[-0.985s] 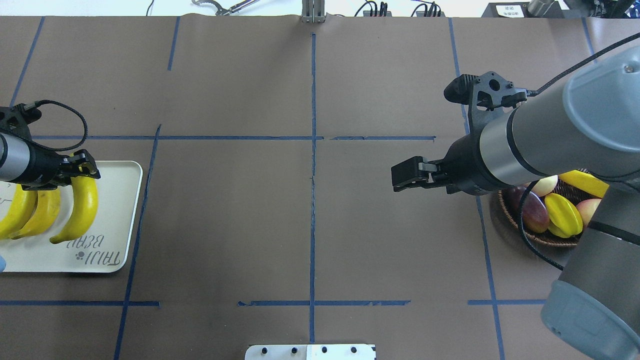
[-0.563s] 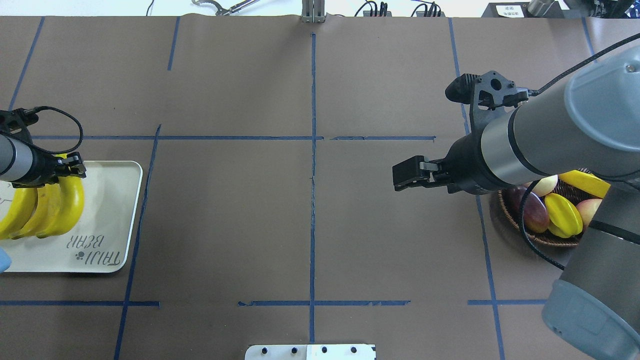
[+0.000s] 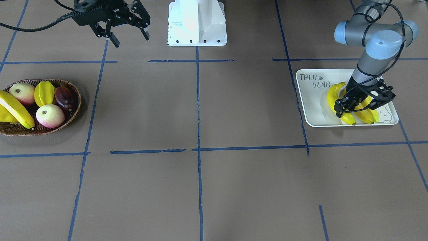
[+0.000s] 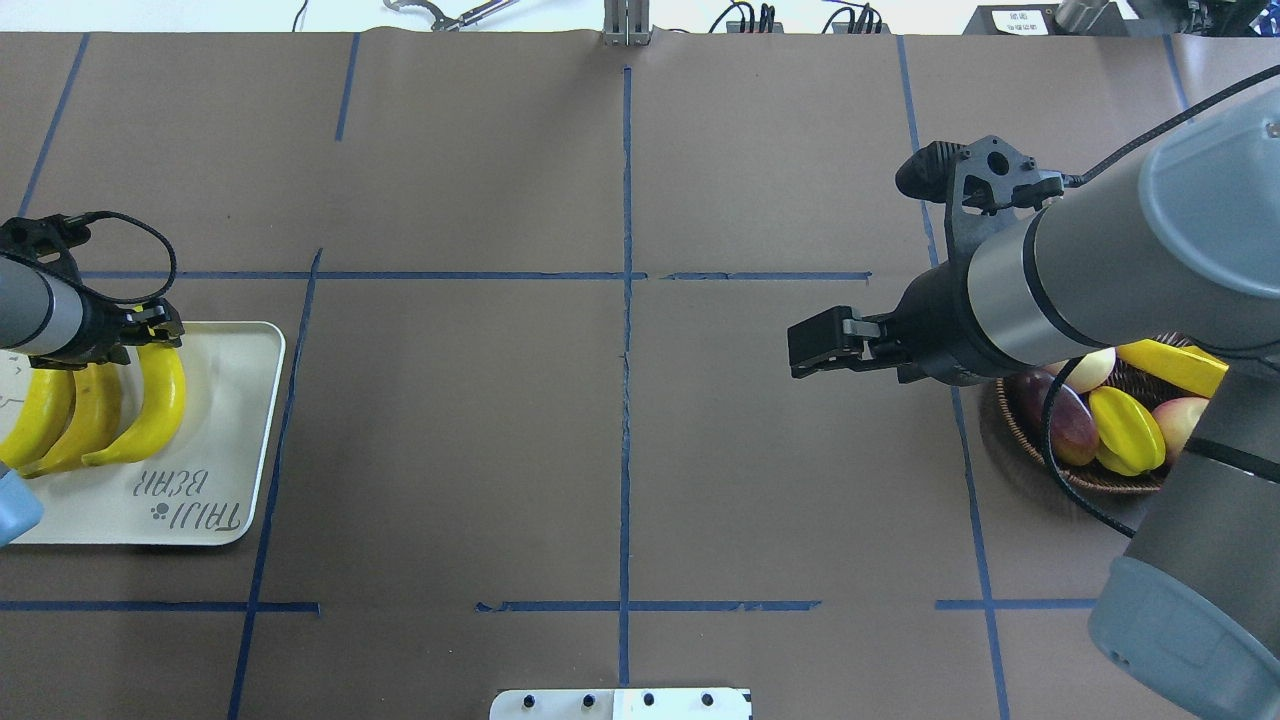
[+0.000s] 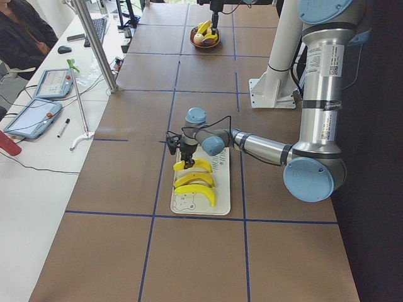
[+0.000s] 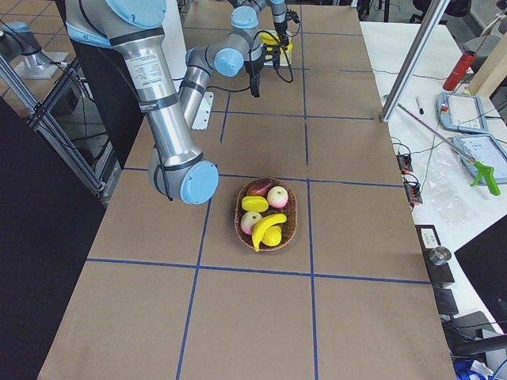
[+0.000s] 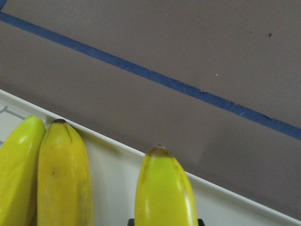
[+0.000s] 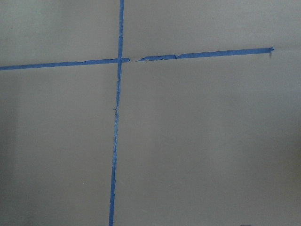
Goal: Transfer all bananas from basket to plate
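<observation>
Our left gripper (image 3: 347, 107) grasps the third banana (image 3: 331, 97), lying on the plate (image 3: 311, 107) at the bench's left end. The last banana (image 3: 15, 108) lies diagonally in the basket (image 3: 78, 100), nearest our spread-open right gripper (image 3: 131, 40).

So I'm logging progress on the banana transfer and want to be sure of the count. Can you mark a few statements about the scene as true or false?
1. Three bananas lie on the plate. True.
2. The basket holds no banana. False: one long banana is in it, beside other fruit.
3. The right gripper carries a banana. False: it is open and empty, above bare table.
4. The left gripper has its fingers on either side of the outer banana on the plate. True.
5. A starfruit has been put on the plate. False: it sits in the basket.
</observation>
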Available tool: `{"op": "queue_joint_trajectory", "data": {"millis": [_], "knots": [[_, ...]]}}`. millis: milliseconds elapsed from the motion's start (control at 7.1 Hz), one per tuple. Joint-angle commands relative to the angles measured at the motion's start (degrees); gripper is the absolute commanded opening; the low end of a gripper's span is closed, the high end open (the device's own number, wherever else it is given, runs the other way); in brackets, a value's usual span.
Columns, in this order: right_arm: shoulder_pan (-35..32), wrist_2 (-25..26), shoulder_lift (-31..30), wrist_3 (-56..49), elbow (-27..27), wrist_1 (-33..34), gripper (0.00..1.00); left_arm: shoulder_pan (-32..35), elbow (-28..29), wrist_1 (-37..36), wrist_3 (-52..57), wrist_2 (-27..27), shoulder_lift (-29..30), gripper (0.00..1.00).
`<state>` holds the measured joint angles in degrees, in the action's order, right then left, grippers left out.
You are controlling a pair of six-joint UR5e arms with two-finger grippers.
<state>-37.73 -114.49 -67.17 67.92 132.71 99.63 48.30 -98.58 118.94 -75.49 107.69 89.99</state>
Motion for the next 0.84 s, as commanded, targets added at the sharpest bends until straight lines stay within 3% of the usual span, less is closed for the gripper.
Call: {"op": "queue_joint_trajectory", "data": {"millis": [0, 141, 282, 422, 563, 704], "knots": [[-1.63, -0.12, -0.33, -0.16, 0.35, 0.3, 1.0, 0.39, -2.21, -0.2, 2.36, 0.59, -0.77, 1.0], [-3.12, -0.3, -0.86, -1.2, 0.35, 2.65, 1.0, 0.4, -3.71, -1.68, 2.46, 1.11, -0.69, 1.0], [-4.79, -1.43, -3.56, -5.74, 0.35, 3.11, 1.0, 0.92, -8.25, -7.87, 3.67, 3.64, -0.43, 1.0], [-7.94, -2.66, -7.85, -12.05, 0.7, 2.86, 1.0, 1.18, -15.17, -19.5, 7.43, 3.93, 0.53, 1.0], [-11.36, -4.5, -11.72, -17.42, 0.62, 2.68, 1.0, 1.1, -20.02, -30.41, 8.51, 3.93, 5.41, 1.0], [-14.7, -5.56, -14.89, -24.26, 0.18, 2.68, 1.0, 0.75, -20.33, -36.78, 7.82, 3.93, 12.51, 1.0]]}}
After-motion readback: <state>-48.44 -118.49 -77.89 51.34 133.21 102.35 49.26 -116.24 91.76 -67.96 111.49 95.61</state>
